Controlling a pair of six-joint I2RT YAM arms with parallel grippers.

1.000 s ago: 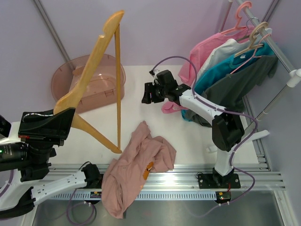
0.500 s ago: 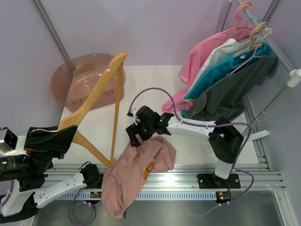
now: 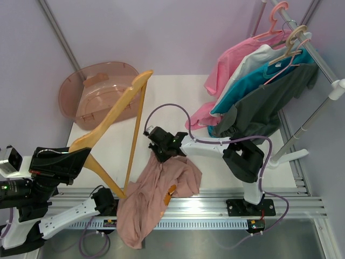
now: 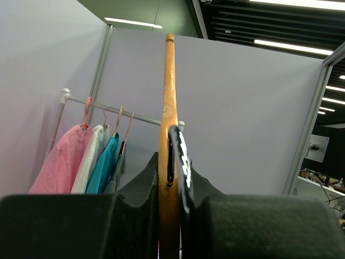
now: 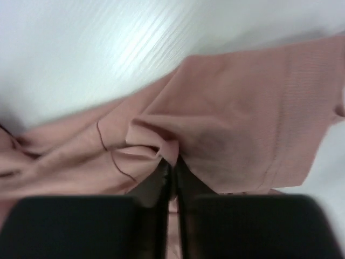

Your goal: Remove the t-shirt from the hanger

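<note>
The mauve-pink t-shirt (image 3: 156, 199) lies crumpled on the table's near edge, part of it hanging over the rail, free of the hanger. My right gripper (image 3: 161, 152) is down on the shirt's far end, shut on a pinched fold of its cloth (image 5: 167, 148). The wooden hanger (image 3: 116, 116) is bare and held up at the left, tilted, one arm pointing up and away. My left gripper (image 3: 67, 162) is shut on the hanger (image 4: 168, 108), its jaws clamping the wood beside the metal hook (image 4: 180, 162).
A pink translucent tub (image 3: 99, 91) sits at the table's back left. A clothes rack (image 3: 318, 59) at the right carries pink, white, teal and dark grey garments (image 3: 259, 91) on hangers. The rack shows in the left wrist view too (image 4: 97, 162).
My right arm swung from near the rack down to the shirt, and its gripper closed on a fold. The left arm lowered the hanger slightly and tilted it further right.
</note>
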